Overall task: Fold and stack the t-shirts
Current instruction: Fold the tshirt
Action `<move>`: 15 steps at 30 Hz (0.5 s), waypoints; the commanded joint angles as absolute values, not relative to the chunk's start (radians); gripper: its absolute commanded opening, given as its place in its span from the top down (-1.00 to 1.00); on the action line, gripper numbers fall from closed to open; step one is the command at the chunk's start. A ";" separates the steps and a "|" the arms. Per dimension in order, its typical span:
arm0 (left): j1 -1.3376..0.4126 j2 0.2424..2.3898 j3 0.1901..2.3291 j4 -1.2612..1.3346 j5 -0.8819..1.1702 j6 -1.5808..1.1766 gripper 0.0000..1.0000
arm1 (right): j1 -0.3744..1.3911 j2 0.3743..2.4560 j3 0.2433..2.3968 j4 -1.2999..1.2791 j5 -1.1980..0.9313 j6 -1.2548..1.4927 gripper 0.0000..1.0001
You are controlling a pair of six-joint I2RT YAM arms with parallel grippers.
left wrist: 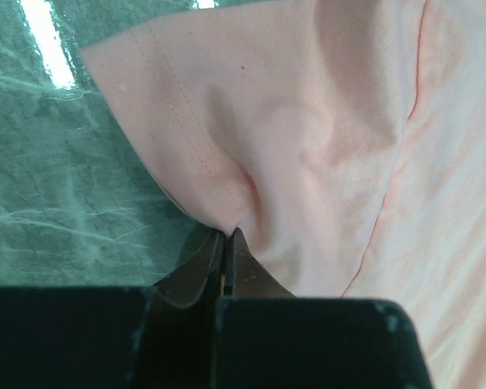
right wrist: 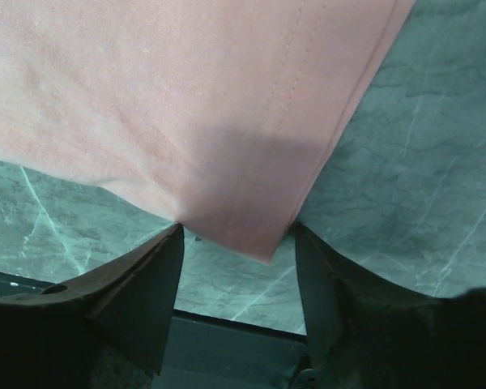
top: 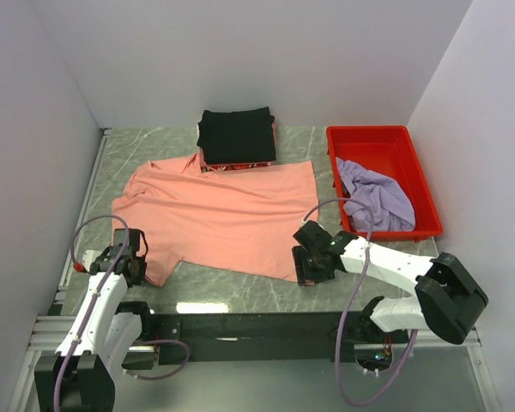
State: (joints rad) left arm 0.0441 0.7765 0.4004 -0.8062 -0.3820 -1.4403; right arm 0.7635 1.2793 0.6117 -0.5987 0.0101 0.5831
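Salmon-pink t-shirt [top: 223, 215]: spread nearly flat across the middle of the desk [top: 124, 150], softly wrinkled, far edge just beside the black t-shirt [top: 236, 135].

Left end effector [top: 130, 260]: low on the desk at the near-left part of the pink cloth. Seen from the left wrist, fingers [left wrist: 247, 263] pressed together with no gap, clamped on a bunched fold of the cloth right beside a stitched edge. Cloth puckers up and away from the pinch. Green marbled desk surface bare on the left of that view.

Right end effector [top: 312, 260]: at the near-right corner of the same shirt. Seen from the right wrist, 2 fingers [right wrist: 146, 284] held apart, 1 on each side of the pointed hem corner, which lies flat on the desk between them. Not clamped. Cannot tell whether either pad touches the cloth.

Black t-shirt: neat rectangular fold at the far middle of the desk.

Lavender t-shirt [top: 376, 196]: crumpled in a heap inside the red tray [top: 369, 131], mostly in its near half. Tray at the far right of the desk, just beside the pink shirt's right edge.
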 commanded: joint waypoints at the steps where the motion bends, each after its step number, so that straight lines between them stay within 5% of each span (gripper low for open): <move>1: 0.043 0.773 0.429 -0.827 -0.390 -1.424 0.99 | 0.773 1.316 0.595 -0.552 -0.034 0.597 -0.22; 13: 0.043 0.696 0.471 -0.867 -0.338 -1.424 0.99 | 0.788 1.299 0.603 -0.595 -0.041 0.609 0.17; 14: 0.043 0.690 0.479 -0.871 -0.327 -1.417 0.99 | 0.790 1.293 0.600 -0.604 -0.043 0.609 0.23; 15: 0.043 0.674 0.486 -0.894 -0.310 -1.419 0.99 | 0.795 1.292 0.600 -0.609 -0.044 0.609 0.54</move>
State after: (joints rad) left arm 0.0441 0.7059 0.4305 -0.8597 -0.3473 -1.4338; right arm 0.7765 1.2884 0.6147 -0.5915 -0.0227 0.5858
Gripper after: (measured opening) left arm 0.020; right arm 0.322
